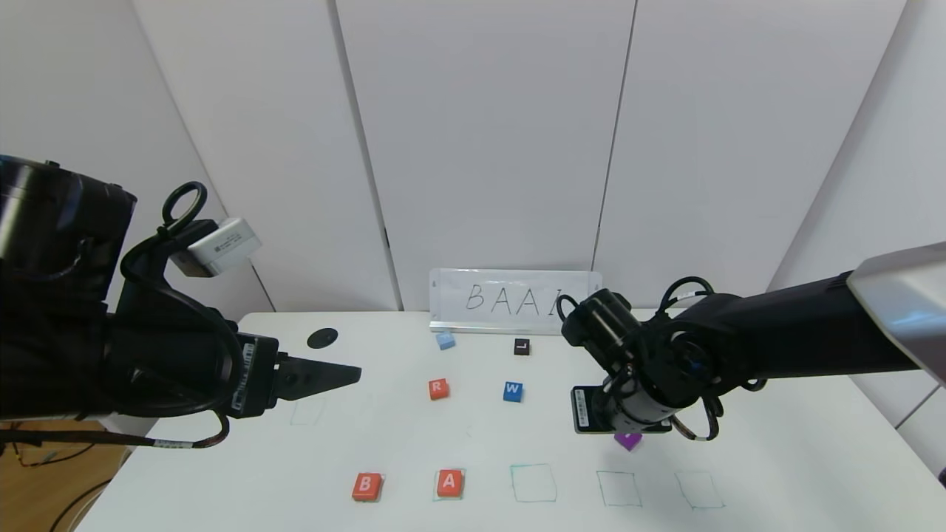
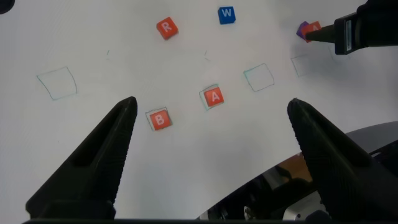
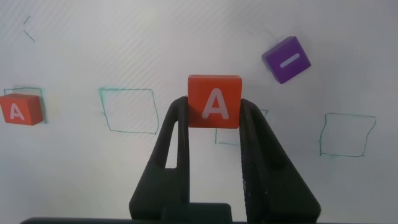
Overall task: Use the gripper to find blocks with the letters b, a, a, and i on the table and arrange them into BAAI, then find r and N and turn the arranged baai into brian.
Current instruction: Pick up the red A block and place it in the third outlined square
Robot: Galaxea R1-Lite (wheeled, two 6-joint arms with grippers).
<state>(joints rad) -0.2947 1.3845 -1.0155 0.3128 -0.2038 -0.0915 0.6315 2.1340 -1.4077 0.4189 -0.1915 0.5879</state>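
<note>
An orange-red B block (image 1: 367, 486) and an orange-red A block (image 1: 449, 482) lie in green outlines near the front of the white table (image 1: 776, 473). My right gripper (image 3: 214, 111) is shut on a second A block (image 3: 214, 101), held above the table over an outline. The purple I block (image 3: 285, 59) lies just beyond it. An orange-red R block (image 1: 438, 389) lies mid-table. My left gripper (image 1: 347, 374) hangs open and empty over the left side. An N is out of view.
A blue W block (image 1: 513, 391), a black L block (image 1: 522, 346) and a light blue block (image 1: 445, 340) lie farther back. A card reading BAAI (image 1: 515, 299) stands at the rear. Three empty green outlines (image 1: 533, 483) run along the front right. A black disc (image 1: 322, 338) lies at back left.
</note>
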